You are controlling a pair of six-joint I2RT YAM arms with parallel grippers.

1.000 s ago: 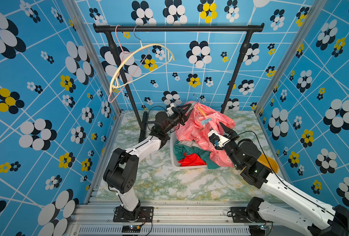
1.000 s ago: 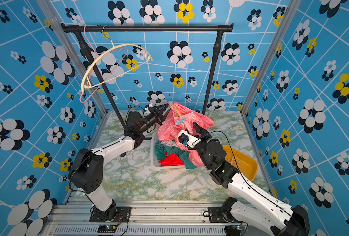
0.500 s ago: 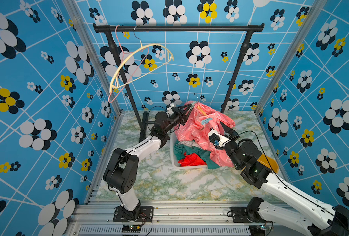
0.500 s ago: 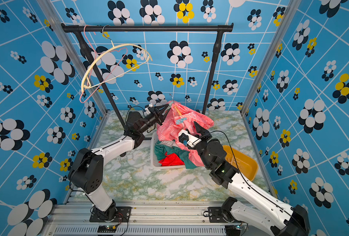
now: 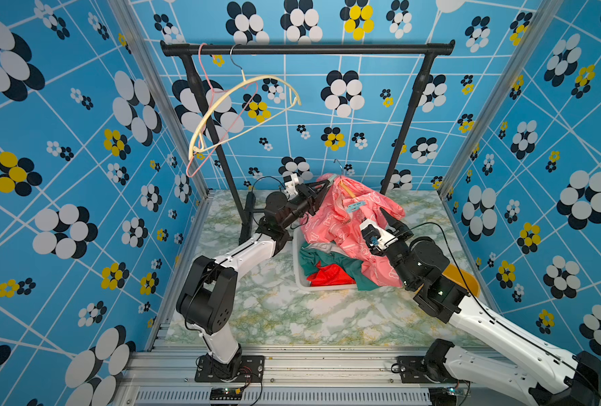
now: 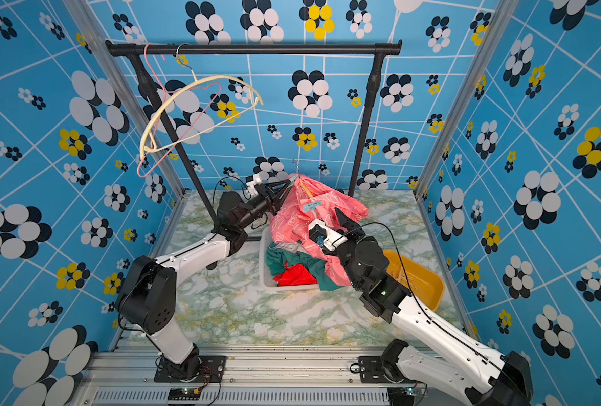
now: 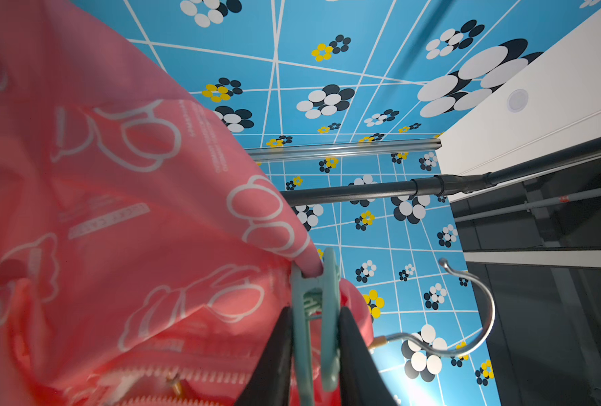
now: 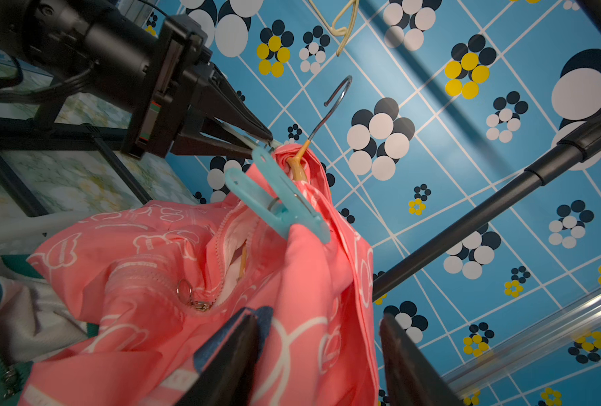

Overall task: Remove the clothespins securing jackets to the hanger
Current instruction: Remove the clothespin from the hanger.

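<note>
Left gripper is up at the collar end of the pink jacket, and it has hold of a teal clothespin. In the left wrist view both black fingers press on the pin's handle legs, one on each side. The pin's mouth bites a fold of pink cloth right at the top of the jacket.

Just beside that pin, the tan hanger comes out of the jacket's neck. Its metal hook sticks up free of the cloth, well below the black rail that spans above the jacket.

There's a second teal clothespin just down from the neck, clipped onto the jacket's front edge near the zip.

Right gripper is at the jacket's lower front, on the far side from the left gripper. Its jaws stand apart with pink fabric in the gap. A sliver of blue wall shows between the cloth and one finger, but the fabric is most likely held there.

Under the pink jacket sits the white basket, with the green jacket and the red jacket bunched inside. The pink hem drapes over them. A yellow tray lies near the jacket, on the right arm's side.
</note>
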